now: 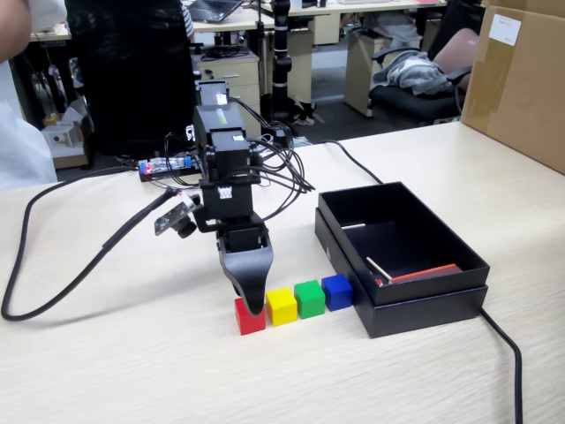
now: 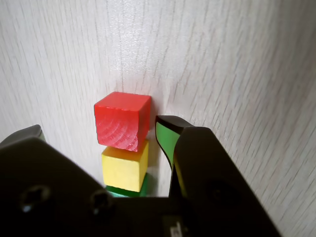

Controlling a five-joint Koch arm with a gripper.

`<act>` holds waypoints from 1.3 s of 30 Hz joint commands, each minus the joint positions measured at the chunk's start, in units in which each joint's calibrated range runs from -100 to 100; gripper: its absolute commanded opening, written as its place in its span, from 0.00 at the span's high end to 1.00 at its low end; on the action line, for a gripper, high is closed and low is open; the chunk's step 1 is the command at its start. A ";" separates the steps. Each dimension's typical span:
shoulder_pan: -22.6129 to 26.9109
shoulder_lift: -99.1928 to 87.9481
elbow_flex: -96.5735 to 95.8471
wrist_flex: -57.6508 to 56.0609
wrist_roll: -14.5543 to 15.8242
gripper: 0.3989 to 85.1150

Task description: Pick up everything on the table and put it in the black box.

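The jaws [image 2: 123,129] are parted, and in the wrist view we see them straddling the red cube [image 2: 122,120]: one dark tip sits just beside the cube's right face, while the other rises at the lower left edge of the picture, well clear of it. Nothing is grasped yet, as far as we can judge. In the fixed view the jaws [image 1: 250,305] hang low over the counter [image 1: 106,371], right at the red cube [image 1: 248,317], partly hiding it.

The red cube is the end of a row of four. Next to it comes the yellow cube [image 1: 282,306], then the green cube [image 1: 310,299], then the blue cube [image 1: 337,291], each touching or nearly touching its neighbour, and the blue one lies just beside the black box [image 1: 415,305]. The row runs toward the box, so the closing line of the jaws looks to cross the row, not follow it; that seems to us the relation that matters, since the yellow cube presses close against the red.

The box lies to the right in the fixed view, open, with something red and a thin pale stick inside. A thick black cable [image 1: 35,291] curls over the counter to the left, away from the cubes.
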 commanded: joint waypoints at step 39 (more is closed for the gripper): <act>21.98 -8.88 9.97 -9.79 9.62 0.87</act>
